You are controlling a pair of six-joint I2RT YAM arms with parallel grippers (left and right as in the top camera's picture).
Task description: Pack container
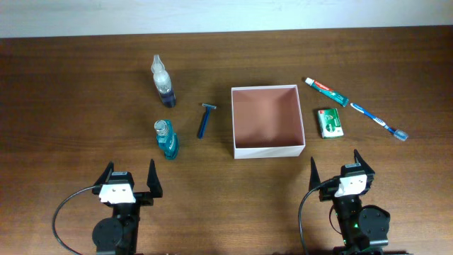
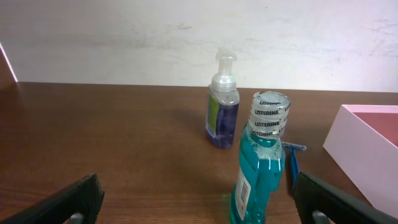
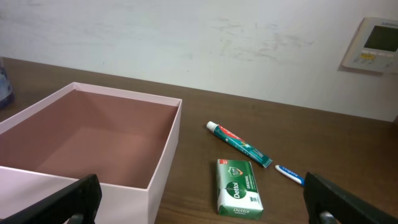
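Left claw (image 1: 130, 170) and right claw (image 1: 335, 159) sit at the near edge of the brown wooden table (image 1: 71, 106), both released, fingers spread wide. Beyond them, mid-table, sits the square, shallow white cardboard container (image 1: 269, 149) with a reddish-brown interior. To its left are a teal mouthwash bottle (image 1: 167, 139) and a blue razor (image 1: 205, 120). A green soap packet (image 1: 330, 122) lies just right.

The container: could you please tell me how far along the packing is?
Nothing is packed yet: the container is empty. Nothing is in hand; the left gripper and right gripper sit with jaws open. Left to pack: mouthwash, pump bottle and razor on its left; toothpaste, green packet and toothbrush on its right.
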